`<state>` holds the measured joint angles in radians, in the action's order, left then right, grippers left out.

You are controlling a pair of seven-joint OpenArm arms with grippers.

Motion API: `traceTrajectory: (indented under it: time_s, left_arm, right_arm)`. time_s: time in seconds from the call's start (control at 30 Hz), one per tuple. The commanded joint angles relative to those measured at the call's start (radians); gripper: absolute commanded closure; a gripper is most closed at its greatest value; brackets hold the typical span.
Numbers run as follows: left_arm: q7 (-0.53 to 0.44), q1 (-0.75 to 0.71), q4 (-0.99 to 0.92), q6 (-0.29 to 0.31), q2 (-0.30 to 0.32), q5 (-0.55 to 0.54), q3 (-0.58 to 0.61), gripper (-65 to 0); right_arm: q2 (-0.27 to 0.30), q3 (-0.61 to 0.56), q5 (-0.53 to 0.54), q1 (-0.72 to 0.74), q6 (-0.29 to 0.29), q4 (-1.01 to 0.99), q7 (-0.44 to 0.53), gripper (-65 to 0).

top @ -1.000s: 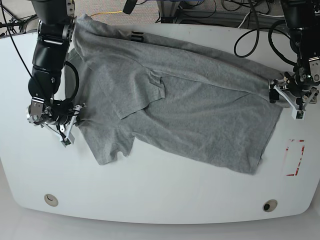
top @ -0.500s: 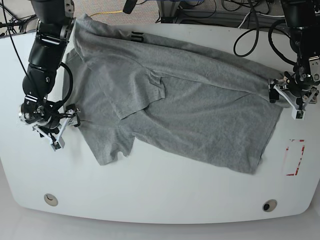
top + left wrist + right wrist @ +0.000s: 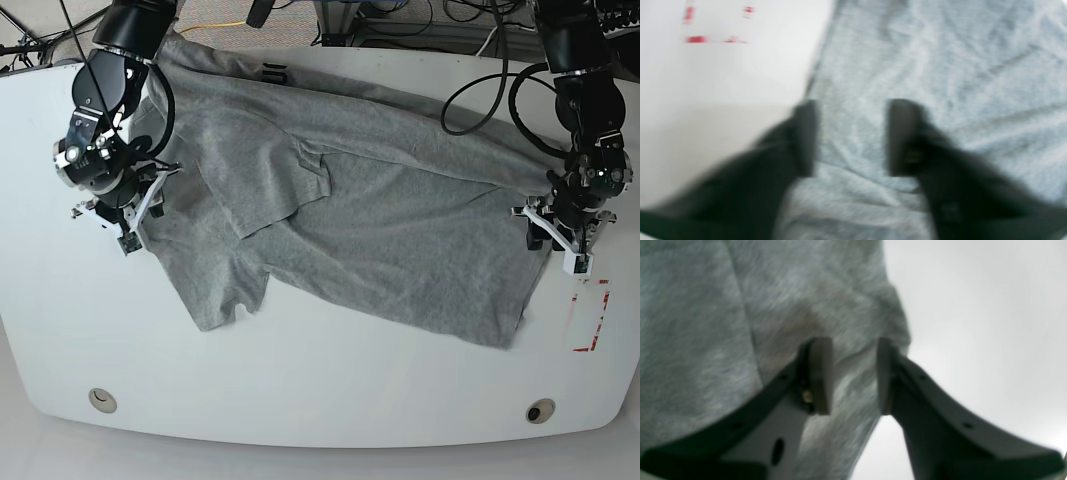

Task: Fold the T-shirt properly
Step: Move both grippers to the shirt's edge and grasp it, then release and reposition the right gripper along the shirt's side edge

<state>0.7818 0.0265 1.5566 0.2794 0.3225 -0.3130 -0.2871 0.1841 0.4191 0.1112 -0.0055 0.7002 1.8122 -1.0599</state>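
Your left gripper (image 3: 850, 136) stands with its two dark fingers (image 3: 805, 136) parted to a moderate gap, and grey cloth fills the space between them. The picture is blurred, so you cannot tell whether the pads press the fabric or only straddle it. One finger sits right at the shirt's edge, with bare white table (image 3: 723, 83) just beside it and a red-marked label (image 3: 706, 26) farther off on that surface.

Your right gripper (image 3: 853, 376) shows a narrower gap between its dark pads (image 3: 821, 376). The cloth shows between them, but lies well below both pads. White table shows just beyond the outer finger.

From the base view, the left gripper (image 3: 560, 235) is at the shirt's edge on that view's right side, near the hem corner, and the right gripper (image 3: 125, 205) is at the opposite edge, by the sleeve side.

The T-shirt (image 3: 350, 210) lies spread across the middle of the white table, slanted, wrinkled, with one part folded over near its centre. A strip of black lettering (image 3: 273, 73) shows at the far edge. Two round fittings (image 3: 100, 399) sit near the table's front rim.
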Motion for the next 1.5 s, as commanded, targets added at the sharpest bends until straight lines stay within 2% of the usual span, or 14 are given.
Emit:
traceTrajectory:
  time_s: [0.0, 0.03, 0.1, 0.23, 0.33, 0.43, 0.63, 0.77, 1.13, 1.27, 1.33, 1.47]
  left_arm:
    - [-0.018, 0.028, 0.012, -0.001, 0.005, -0.002, -0.007, -13.1]
    - [-0.018, 0.028, 0.009, -0.001, -0.001, -0.001, -0.005, -8.1]
    - [-0.018, 0.028, 0.009, -0.001, -0.001, -0.001, -0.005, -4.6]
    - [-0.018, 0.022, 0.006, -0.001, 0.002, -0.001, -0.002, -4.3]
    - [-0.018, -0.003, 0.006, -0.001, 0.007, 0.002, 0.022, -4.3]
    - [-0.018, -0.015, 0.006, -0.001, 0.000, 0.059, 0.036, -4.3]
    - [-0.018, -0.064, 0.006, -0.001, -0.001, 0.096, 0.056, -4.0]
    - [-0.017, -0.093, 0.006, -0.001, -0.001, 0.096, 0.053, -4.0]
    - [-0.012, -0.193, 0.014, -0.001, -0.001, 0.094, 0.052, -4.2]
    - [-0.012, -0.230, 0.018, -0.001, -0.006, 0.093, 0.052, -4.2]
    - [-0.011, -0.239, 0.018, -0.001, -0.027, 0.093, 0.052, -4.2]
    - [0.029, -0.257, 0.048, -0.001, -0.030, 0.093, 0.052, -4.2]
  right_arm:
    - [-0.024, 0.004, 0.005, -0.029, -0.002, 0.064, 0.007, -13.2]
    - [-0.044, 0.004, 0.005, -0.054, -0.002, 0.080, 0.005, -10.9]
    - [-0.068, 0.004, 0.003, -0.092, -0.002, 0.103, 0.005, -10.1]
    - [-0.107, 0.004, 0.002, -0.155, -0.002, 0.123, 0.005, -9.4]
    - [-0.111, 0.004, 0.000, -0.185, -0.002, 0.119, 0.005, -8.2]
    - [-0.114, 0.004, -0.005, -0.199, -0.002, 0.093, 0.007, -1.9]
    - [-0.104, 0.017, -0.006, -0.193, -0.002, -0.010, 0.016, -1.3]
    - [-0.085, 0.025, -0.006, -0.158, -0.002, -0.099, 0.051, -1.3]
    - [0.018, 0.019, 0.000, -0.015, -0.002, -0.328, 0.083, -1.4]
    - [0.065, -0.050, -0.001, 0.035, -0.002, -0.394, 0.088, -1.4]
    - [0.093, -0.095, 0.002, 0.045, -0.002, -0.412, 0.089, -1.4]
    - [0.113, -0.104, 0.002, 0.045, -0.002, -0.415, 0.114, -1.4]
